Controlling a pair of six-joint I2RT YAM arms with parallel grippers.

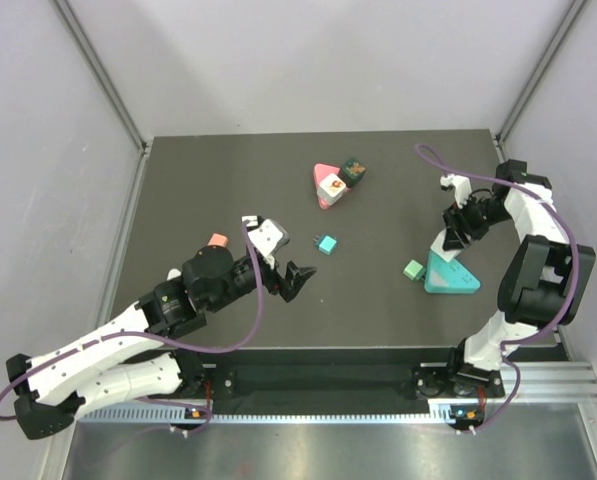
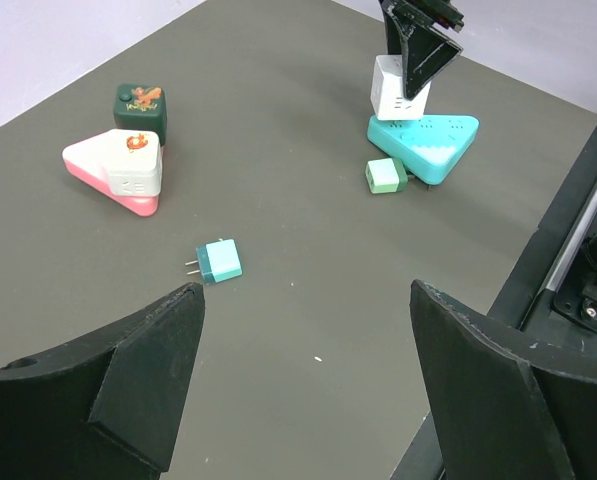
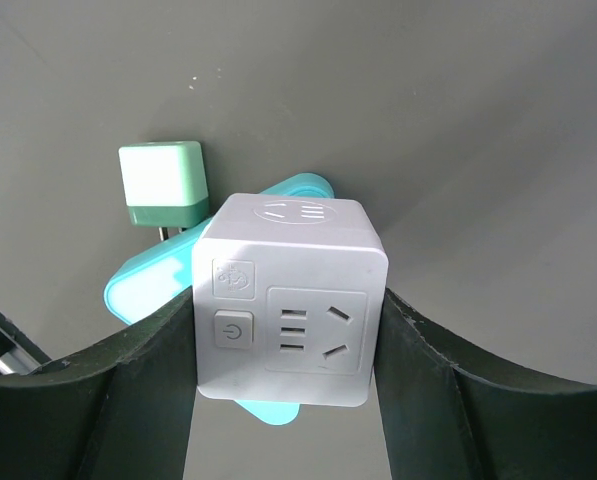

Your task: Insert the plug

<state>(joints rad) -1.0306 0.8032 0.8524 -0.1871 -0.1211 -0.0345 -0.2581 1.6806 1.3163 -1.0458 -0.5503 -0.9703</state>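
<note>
An overhead camera behind the arm bases looks down from far off on the whole dark table (image 1: pixel 228 180). The left wrist camera sits high, facing across the table between its own fingers (image 2: pixel 148 370) toward the far right side. The right wrist camera looks steeply down from very close; all views share the teal triangular power strip (image 1: pixel 453 278), both wrist views the white cube socket (image 3: pixel 288 300).

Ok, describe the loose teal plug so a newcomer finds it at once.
Start at the dark table's middle, just ahead of the left arm's open fingers. The teal plug lies there alone, touching nothing. Like the green plug beside the teal triangular strip, it shows two bare prongs.
</note>
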